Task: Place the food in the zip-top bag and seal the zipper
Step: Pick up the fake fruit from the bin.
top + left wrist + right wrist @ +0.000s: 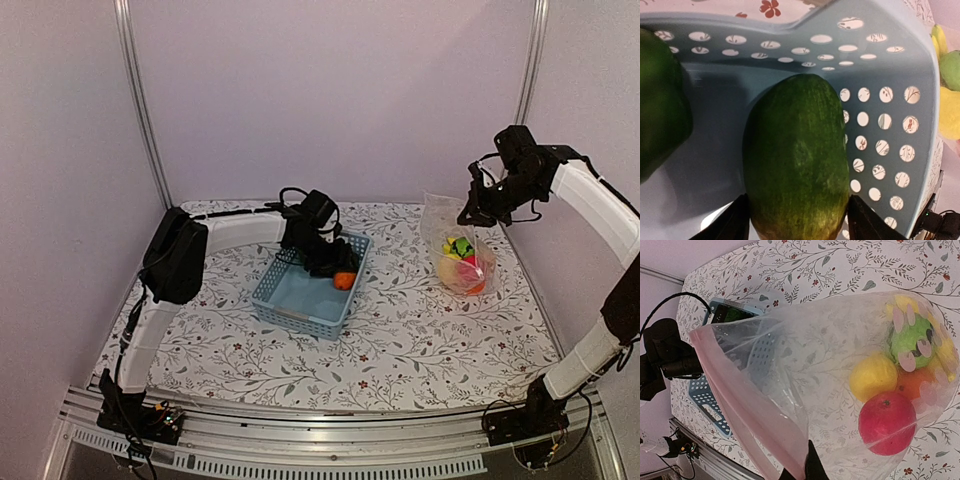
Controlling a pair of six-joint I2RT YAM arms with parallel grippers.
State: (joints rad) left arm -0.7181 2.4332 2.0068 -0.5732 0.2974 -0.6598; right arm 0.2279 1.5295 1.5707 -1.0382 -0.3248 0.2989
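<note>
1. In the left wrist view the mango (797,155), dark green and turning orange at its near end, lies lengthwise in the middle of the frame, inside the basket (890,125).
2. The left fingers (797,222) stand one on each side of the mango's near end at the bottom of the frame. They are spread to its full width, and their inner faces meet its flanks.
3. A green pepper (660,110) fills the left edge of the same view, also in the basket, just beside the mango and apart from the fingers.
4. In the top view the basket sits at the centre of the desk (400,350), with the left fingers down inside its upper right part.
5. The zip-top bag (840,355) hangs at the upper right of the top view, its lower end on the desk, well apart from the basket.
6. The right fingers (807,467) are closed tight on the bag's mouth edge at the bottom centre of the right wrist view.
7. The zipper (735,400) runs as a pink strip from the left of that view down to the right fingers, and the mouth gapes open.
8. A red apple (886,422), an orange (912,382), a striped melon (910,342) and a yellow fruit (872,377) lie together at the bag's closed end, on the right of that view.
</note>
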